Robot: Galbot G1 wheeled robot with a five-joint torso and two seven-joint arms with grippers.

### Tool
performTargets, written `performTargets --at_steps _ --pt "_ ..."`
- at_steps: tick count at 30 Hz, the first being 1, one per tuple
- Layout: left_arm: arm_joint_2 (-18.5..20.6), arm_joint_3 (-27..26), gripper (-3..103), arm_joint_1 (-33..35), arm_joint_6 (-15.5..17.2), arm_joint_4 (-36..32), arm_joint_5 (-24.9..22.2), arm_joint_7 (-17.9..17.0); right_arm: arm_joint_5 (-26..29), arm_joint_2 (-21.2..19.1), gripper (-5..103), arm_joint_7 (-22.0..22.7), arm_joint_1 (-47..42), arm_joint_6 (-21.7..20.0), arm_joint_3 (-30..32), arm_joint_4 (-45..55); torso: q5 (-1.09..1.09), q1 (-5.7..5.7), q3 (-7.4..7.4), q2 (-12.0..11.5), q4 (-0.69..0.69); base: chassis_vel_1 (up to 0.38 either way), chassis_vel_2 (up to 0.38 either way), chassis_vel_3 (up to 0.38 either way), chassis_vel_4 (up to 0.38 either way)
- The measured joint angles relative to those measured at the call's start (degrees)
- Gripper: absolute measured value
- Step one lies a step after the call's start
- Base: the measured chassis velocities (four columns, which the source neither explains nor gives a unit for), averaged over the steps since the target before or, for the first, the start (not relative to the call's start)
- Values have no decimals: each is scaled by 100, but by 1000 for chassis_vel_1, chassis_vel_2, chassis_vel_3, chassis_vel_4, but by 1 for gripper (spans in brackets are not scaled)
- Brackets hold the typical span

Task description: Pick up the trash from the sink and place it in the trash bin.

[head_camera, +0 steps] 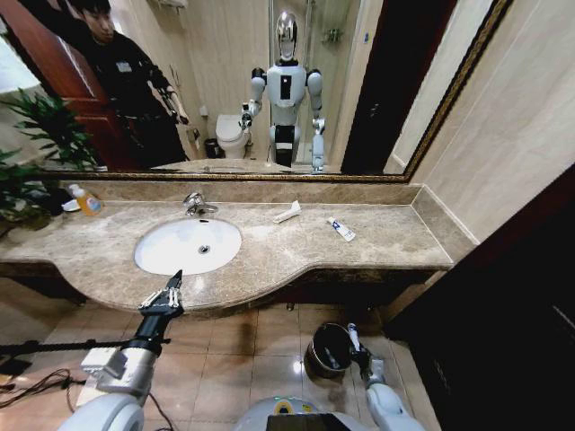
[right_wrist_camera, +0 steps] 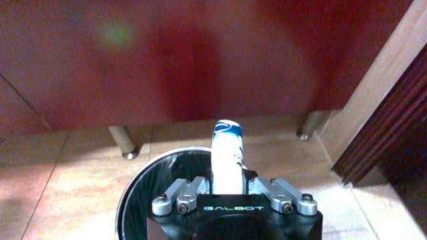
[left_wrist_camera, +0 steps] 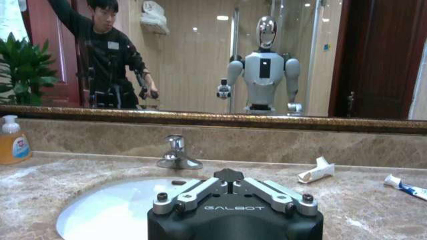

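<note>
White-and-blue tube [right_wrist_camera: 227, 150] stands upright, clamped in the right tool [right_wrist_camera: 229, 176] at the trash bin's right rim, lower frame centre.

- Countertop [head_camera: 296, 247]: beige-brown marble, polished, mottled.
- Sink [head_camera: 171, 256]: white porcelain, glossy, smooth.
- Faucet [left_wrist_camera: 177, 152]: chrome metal, mirror-bright.
- Soap bottle [left_wrist_camera: 13, 142]: translucent orange plastic, white pump top.
- Trash bin [head_camera: 325, 352]: dark body, shiny metallic rim, black liner.
- Mini tube [right_wrist_camera: 227, 150]: white-and-blue, smooth plastic, slightly glossy.
- Right gripper [right_wrist_camera: 227, 187]: matt black housing, bare silvery metal links.
- Floor tiles [head_camera: 234, 359]: tan, glazed, reflective.
- Mirror frame [left_wrist_camera: 200, 119]: gilt, ornate.
</note>
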Motion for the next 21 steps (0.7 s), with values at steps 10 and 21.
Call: performTargets --at_steps 10,21 --pt "0 0 0 0 0 0 0 0 -263 362 25 11 300 144 1 -583 1 0 0 0 0 0 0 0 0" --pt "0 0 0 0 0 0 0 0 -406 435 41 193 465 349 7 -873 1 0 0 0 0 0 0 0 0"
